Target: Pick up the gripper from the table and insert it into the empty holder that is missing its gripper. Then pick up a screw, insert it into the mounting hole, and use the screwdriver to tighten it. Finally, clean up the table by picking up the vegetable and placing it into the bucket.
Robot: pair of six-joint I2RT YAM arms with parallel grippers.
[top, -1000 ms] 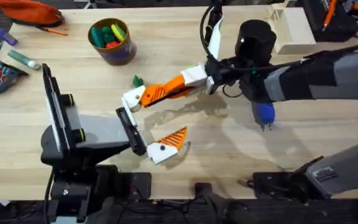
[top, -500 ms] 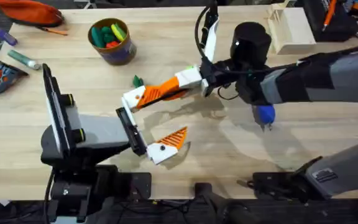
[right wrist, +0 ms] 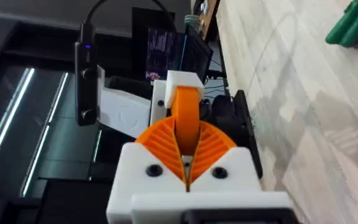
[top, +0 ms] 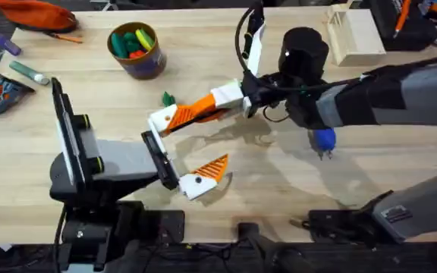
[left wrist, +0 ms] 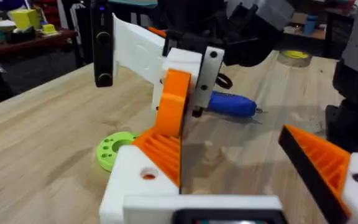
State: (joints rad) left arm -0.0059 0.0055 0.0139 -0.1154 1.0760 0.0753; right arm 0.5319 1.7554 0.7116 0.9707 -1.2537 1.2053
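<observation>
My right gripper (top: 201, 109) (right wrist: 185, 134) is shut on the orange gripper (top: 182, 115) (right wrist: 186, 112). The gripper's far end sits at the white holder (top: 161, 121) (left wrist: 132, 183) on my left arm's far finger. A round hole (left wrist: 148, 175) in the holder's side shows orange inside. My left gripper (top: 180, 152) (left wrist: 229, 134) is open, and its near finger (top: 212, 168) carries an orange tip. The blue screwdriver (top: 323, 139) (left wrist: 232, 104) lies under my right arm. The dark green vegetable (top: 168, 98) (right wrist: 353, 25) lies just beyond the holder. The bucket (top: 146, 67) stands at the far left. The screw is out of view.
A lime green disc with holes (left wrist: 114, 149) lies on the table beside the holder. A pale wooden box (top: 353, 34) stands at the far right. An orange pouch (top: 36, 14), a marker (top: 29, 72) and small tools lie along the left edge.
My right gripper has slid a little to the left with the orange gripper, closer in on the holder. The left arm has stayed still.
</observation>
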